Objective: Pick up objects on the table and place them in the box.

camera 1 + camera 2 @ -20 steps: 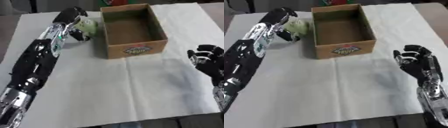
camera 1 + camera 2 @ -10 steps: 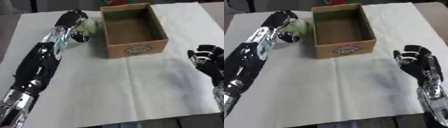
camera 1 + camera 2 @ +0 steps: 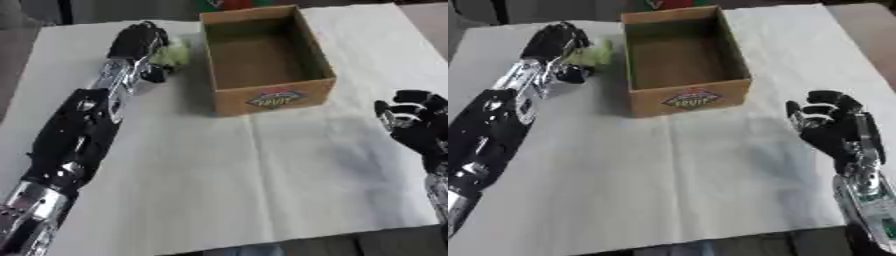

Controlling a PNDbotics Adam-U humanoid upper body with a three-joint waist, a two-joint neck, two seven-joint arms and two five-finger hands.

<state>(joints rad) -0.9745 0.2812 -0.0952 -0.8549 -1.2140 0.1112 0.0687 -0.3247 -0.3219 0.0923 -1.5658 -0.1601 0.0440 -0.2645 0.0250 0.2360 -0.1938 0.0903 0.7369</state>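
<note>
The cardboard box [image 3: 268,60] stands open on the table [image 3: 262,175] with nothing visible inside. Just left of it, the left hand [image 3: 140,41] curls around a pale green object [image 3: 174,51]. The right hand [image 3: 830,124] rests near the right edge, fingers relaxed.

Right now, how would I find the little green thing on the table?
Find the open cardboard box at the far middle of the white table. Just left of it, under the left hand, sits a pale green object, the only green thing on the table outside the box.
</note>
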